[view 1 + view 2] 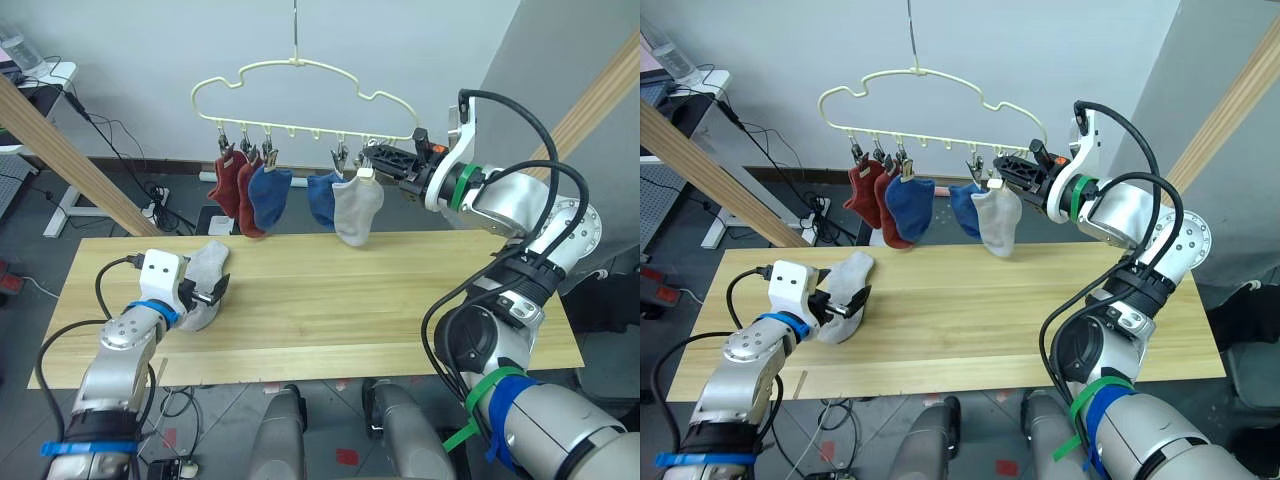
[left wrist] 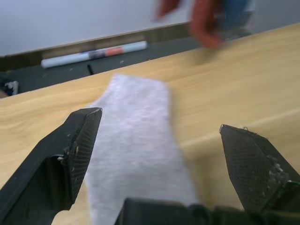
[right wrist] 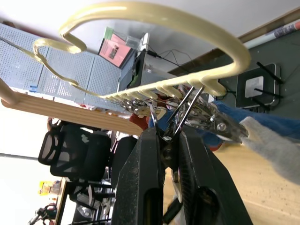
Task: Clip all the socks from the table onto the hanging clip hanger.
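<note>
1. The clip hanger hangs above the far edge of the table. Five socks hang from it: two rust red, two blue and one light grey.
2. The last light grey sock lies on the table's left part, with the left gripper over it.
3. The left wrist view shows what the head views leave unclear: the fingers are spread wide, the sock lying between them, ungrasped.
4. The right gripper sits at the hanger's right end. The right wrist view shows its fingers squeezed on a metal clip.
</note>
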Robot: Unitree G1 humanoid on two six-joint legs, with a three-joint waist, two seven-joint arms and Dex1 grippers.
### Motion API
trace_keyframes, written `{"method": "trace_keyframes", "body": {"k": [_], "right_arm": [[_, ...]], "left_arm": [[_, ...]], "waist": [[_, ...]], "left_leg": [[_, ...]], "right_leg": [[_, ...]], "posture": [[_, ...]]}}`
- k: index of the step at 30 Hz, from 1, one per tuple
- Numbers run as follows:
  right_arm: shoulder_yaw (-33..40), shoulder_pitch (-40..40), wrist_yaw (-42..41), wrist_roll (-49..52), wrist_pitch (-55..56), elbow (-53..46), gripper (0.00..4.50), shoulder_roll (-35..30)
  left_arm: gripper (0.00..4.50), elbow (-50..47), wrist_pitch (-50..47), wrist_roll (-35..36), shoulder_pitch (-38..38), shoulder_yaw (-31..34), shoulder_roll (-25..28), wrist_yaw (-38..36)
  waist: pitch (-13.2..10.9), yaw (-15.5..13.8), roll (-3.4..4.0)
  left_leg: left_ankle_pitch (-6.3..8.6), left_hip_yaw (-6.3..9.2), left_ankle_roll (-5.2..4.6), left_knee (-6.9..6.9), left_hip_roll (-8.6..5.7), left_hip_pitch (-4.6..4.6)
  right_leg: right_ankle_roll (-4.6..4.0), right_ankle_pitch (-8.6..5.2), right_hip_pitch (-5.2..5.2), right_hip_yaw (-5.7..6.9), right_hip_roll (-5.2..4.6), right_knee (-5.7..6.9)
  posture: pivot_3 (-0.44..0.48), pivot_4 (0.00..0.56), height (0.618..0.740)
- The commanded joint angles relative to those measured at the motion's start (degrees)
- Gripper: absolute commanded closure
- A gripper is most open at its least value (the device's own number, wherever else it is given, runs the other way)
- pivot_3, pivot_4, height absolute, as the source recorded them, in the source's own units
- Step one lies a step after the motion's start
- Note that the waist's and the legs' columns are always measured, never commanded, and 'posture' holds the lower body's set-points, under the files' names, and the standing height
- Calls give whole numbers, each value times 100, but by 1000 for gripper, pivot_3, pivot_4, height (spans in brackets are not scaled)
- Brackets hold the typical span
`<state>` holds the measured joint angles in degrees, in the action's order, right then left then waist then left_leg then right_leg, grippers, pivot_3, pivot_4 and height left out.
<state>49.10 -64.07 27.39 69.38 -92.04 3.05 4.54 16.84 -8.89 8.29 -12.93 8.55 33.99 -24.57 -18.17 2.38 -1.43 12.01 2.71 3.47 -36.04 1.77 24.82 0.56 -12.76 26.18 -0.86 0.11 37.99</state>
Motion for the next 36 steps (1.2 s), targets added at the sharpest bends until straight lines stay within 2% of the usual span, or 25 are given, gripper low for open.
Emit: {"method": "trace_keyframes", "body": {"k": [1, 6, 11, 19, 22, 27, 31, 36], "right_arm": [[-153, -14, 154, 433, -30, -88, 4381, -42], [-366, 100, 421, 807, 144, -46, 4381, -158], [-750, 313, 805, 1372, 489, -65, 4381, -311], [-1699, 708, 1371, 2530, 1391, -30, 4381, -786], [-2071, 839, 1492, 2905, 1745, -32, 4381, -1010], [-2613, 1008, 1542, 3367, 2251, -52, 4381, -1364], [-2957, 1097, 1482, 3597, 2575, -46, 4381, -1611], [-3306, 1197, 1409, 3812, 2889, -71, 4381, -1851]], "left_arm": [[0, 704, 324, -152, -416, -19, -41, -16], [0, 1962, 174, -172, -1140, -1, -93, -59], [0, 2655, -37, -214, -1469, -105, -143, -341], [0, 2802, -540, -200, -1529, -198, -158, -826], [575, 2692, -644, -149, -1491, -115, -162, -853], [1912, 2614, -686, -154, -1457, -35, -111, -852], [2338, 2515, -658, -181, -1440, -29, -73, -900], [2538, 2037, -771, -139, -1314, -58, -58, -1083]], "waist": [[0, 3, 0], [0, 22, -1], [0, 70, -1], [1, 89, -1], [1, 89, 0], [1, 88, 0], [1, 88, 0], [1, 87, 0]], "left_leg": [[0, -2, 0, 0, 0, 0], [0, 3, 0, 0, 1, 4], [4, -1, -6, 1, -3, 3], [4, -1, -7, -2, -3, -2], [4, -2, -7, -2, -3, -3], [4, -3, -7, -2, -2, -4], [4, -3, -7, -1, -2, -3], [4, -4, -7, -1, -1, -2]], "right_leg": [[0, 0, 0, -1, 0, 0], [0, 0, 1, 4, 1, 0], [-3, 2, 0, 4, -4, 2], [1, 1, -4, 1, -4, 7], [1, 0, -4, 0, -4, 8], [1, 0, -4, -1, -4, 8], [2, 0, -4, -1, -4, 6], [2, 0, -3, -2, -4, 4]], "posture": [[-3, 345, 740], [-14, 340, 740], [-29, 336, 740], [-35, 342, 740], [-32, 344, 740], [-29, 344, 740], [-25, 347, 740], [-25, 347, 740]]}}
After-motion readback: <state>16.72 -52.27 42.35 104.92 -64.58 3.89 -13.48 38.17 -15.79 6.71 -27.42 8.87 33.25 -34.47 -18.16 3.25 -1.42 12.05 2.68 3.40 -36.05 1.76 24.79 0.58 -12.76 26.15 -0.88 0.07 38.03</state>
